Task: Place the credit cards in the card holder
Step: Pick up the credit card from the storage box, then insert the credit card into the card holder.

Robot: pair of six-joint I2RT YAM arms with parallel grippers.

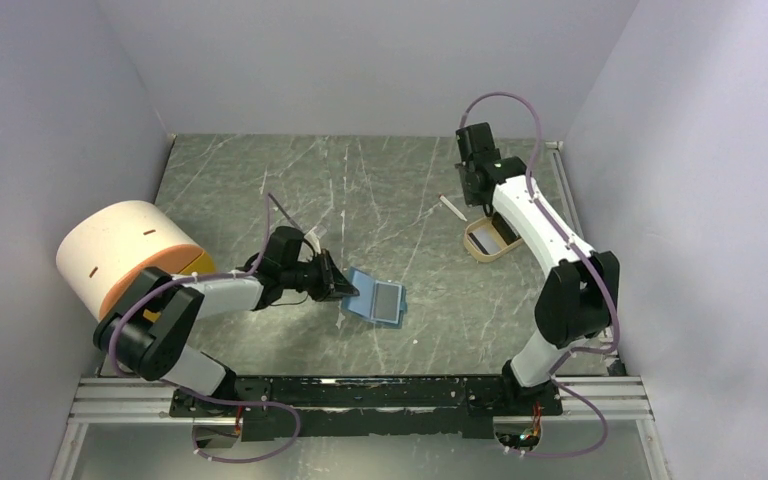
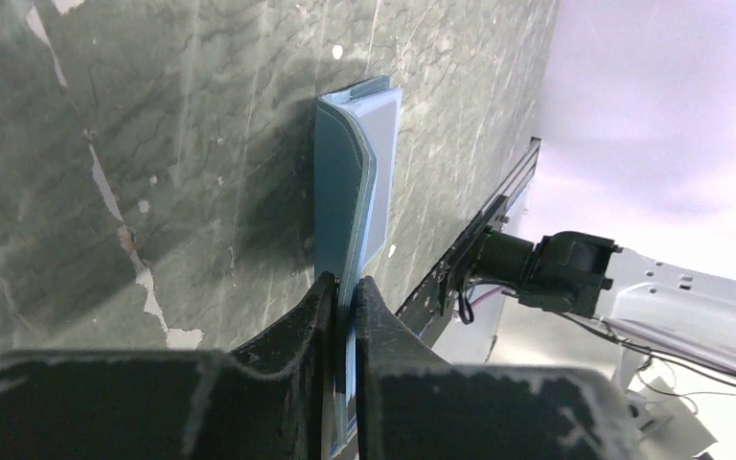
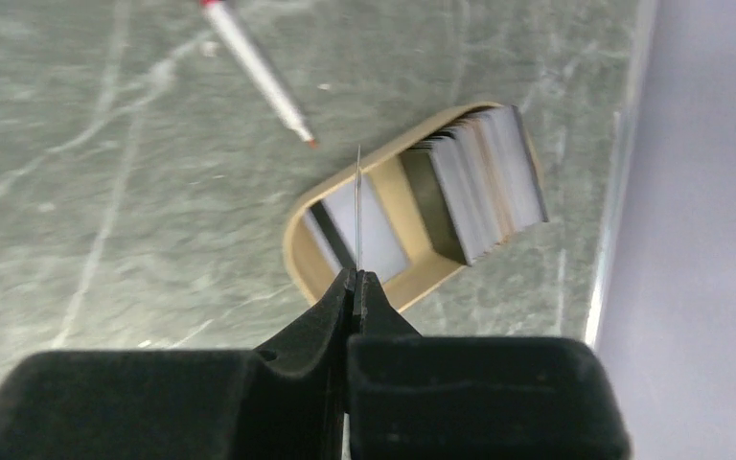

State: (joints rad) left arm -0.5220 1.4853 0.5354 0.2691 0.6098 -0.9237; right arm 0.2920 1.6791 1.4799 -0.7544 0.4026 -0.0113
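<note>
The teal-blue card holder [image 1: 380, 300] lies open on the marble table, left of centre. My left gripper [image 1: 336, 284] is shut on its near flap, and the left wrist view shows the holder [image 2: 356, 172] pinched edge-on between the jaws of that gripper [image 2: 345, 289]. At the back right, my right gripper [image 1: 476, 190] hangs above the tan tray [image 1: 472, 246]. In its wrist view the right gripper [image 3: 356, 278] is shut on one thin credit card [image 3: 358, 206], seen edge-on. More credit cards [image 3: 494, 177] stand in the tray [image 3: 305, 257].
A thin white stick [image 1: 451, 207] with a red tip lies just left of the tray, also the stick [image 3: 254, 67] in the right wrist view. A large cream and orange cylinder [image 1: 125, 255] sits at the left wall. Grey walls close in both sides.
</note>
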